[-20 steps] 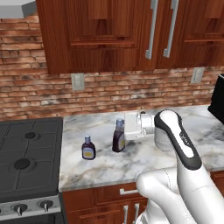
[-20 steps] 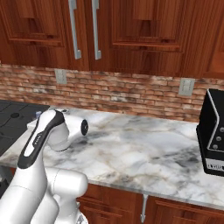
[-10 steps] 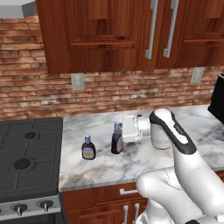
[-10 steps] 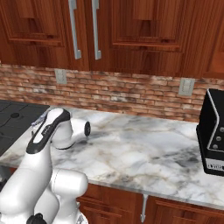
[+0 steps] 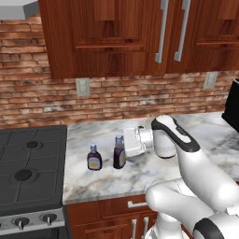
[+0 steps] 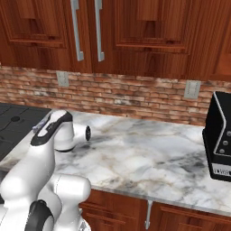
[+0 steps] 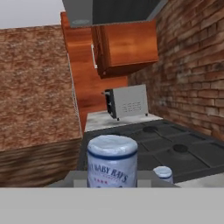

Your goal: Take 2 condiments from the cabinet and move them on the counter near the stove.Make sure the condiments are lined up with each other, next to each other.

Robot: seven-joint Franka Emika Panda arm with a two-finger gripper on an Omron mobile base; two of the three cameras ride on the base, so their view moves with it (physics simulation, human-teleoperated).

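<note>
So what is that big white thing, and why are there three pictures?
It is a robot arm in a pretend kitchen. Two pictures come from cameras behind it, one on each side. The third comes from a camera on its hand, looking out past its pincer. The pincer is shut on a small dark bottle at the marble counter. A matching bottle stands beside it, on the side nearer the black stove.
</note>
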